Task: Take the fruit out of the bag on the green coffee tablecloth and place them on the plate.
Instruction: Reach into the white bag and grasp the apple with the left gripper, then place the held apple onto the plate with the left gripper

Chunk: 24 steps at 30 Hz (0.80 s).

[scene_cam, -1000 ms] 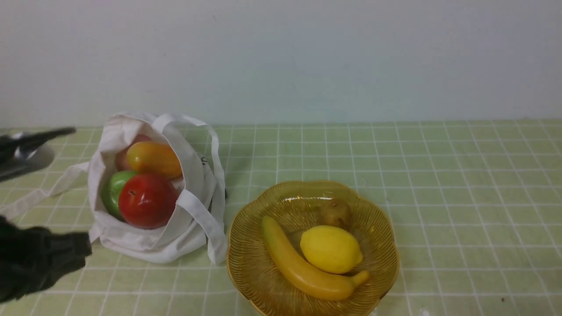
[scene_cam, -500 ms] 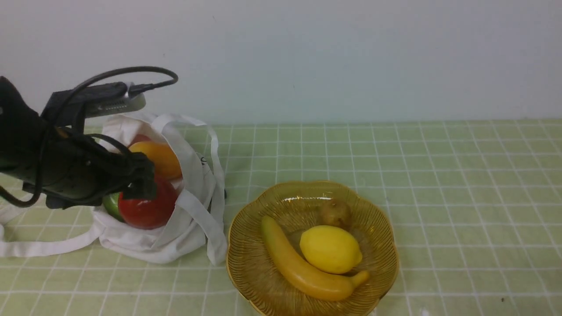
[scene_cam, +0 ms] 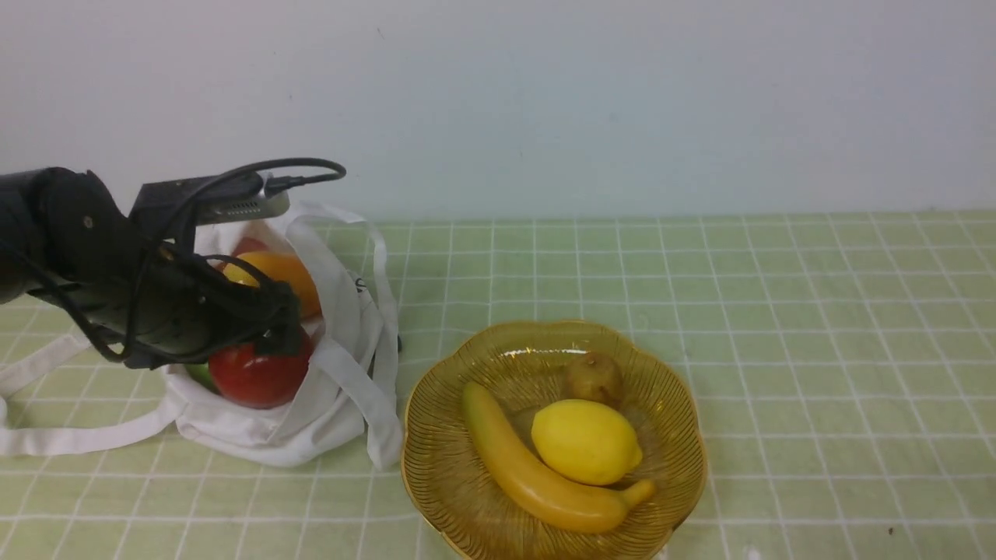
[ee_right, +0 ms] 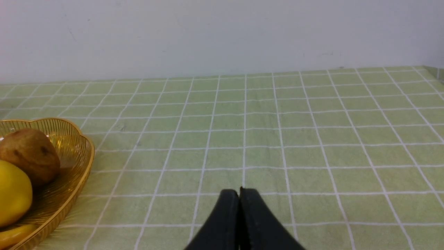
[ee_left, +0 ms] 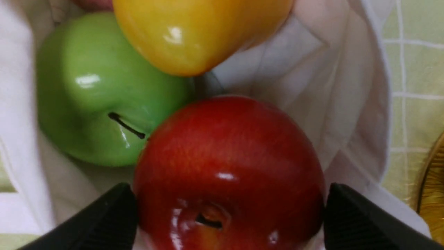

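The white bag (scene_cam: 342, 389) lies open on the green coffee tablecloth (scene_cam: 778, 311), left of the amber plate (scene_cam: 677, 404). In it are a red apple (scene_cam: 253, 381), a green apple (scene_cam: 201, 376), an orange-yellow mango (scene_cam: 284, 272) and a pinkish fruit (scene_cam: 247, 245). My left gripper (scene_cam: 280, 342) is down in the bag's mouth. In the left wrist view it (ee_left: 229, 187) is open, with its fingers close on either side of the red apple (ee_left: 229, 163), which rests in the bag (ee_left: 312, 69) beside the green apple (ee_left: 97, 93) and mango (ee_left: 201, 31). My right gripper (ee_right: 239, 191) is shut and empty over bare cloth.
The plate holds a banana (scene_cam: 537, 474), a lemon (scene_cam: 585, 441) and a brown fruit (scene_cam: 595, 377). A long bag strap (scene_cam: 78, 435) trails left along the cloth. A pale wall stands behind the table. The plate's rim (ee_right: 79, 146) shows in the right wrist view.
My left arm swung in from the left edge over the bag, then sank a little and moved right onto the red apple. The bag strap shifted. The fruit stayed put.
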### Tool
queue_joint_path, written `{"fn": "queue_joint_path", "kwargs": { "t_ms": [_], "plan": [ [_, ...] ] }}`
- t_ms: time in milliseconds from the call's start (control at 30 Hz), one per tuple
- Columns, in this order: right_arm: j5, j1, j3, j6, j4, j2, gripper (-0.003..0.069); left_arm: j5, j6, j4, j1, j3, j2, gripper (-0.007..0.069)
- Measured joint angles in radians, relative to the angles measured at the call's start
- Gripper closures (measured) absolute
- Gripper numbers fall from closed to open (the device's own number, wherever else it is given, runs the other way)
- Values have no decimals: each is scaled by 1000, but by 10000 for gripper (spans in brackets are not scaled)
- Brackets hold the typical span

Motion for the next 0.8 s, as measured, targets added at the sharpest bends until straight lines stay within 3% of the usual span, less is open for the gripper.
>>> {"fn": "queue_joint_path", "kwargs": {
  "t_ms": [167,400,800],
  "plan": [
    [0,0,0,0,0,0,674,-17,-12,-1,0,-2,25,34],
    [0,0,0,0,0,0,674,-10,-14,0,0,-2,1,34],
    [0,0,0,0,0,0,674,68,-14,44,0,-2,-261,34]
  ]
}}
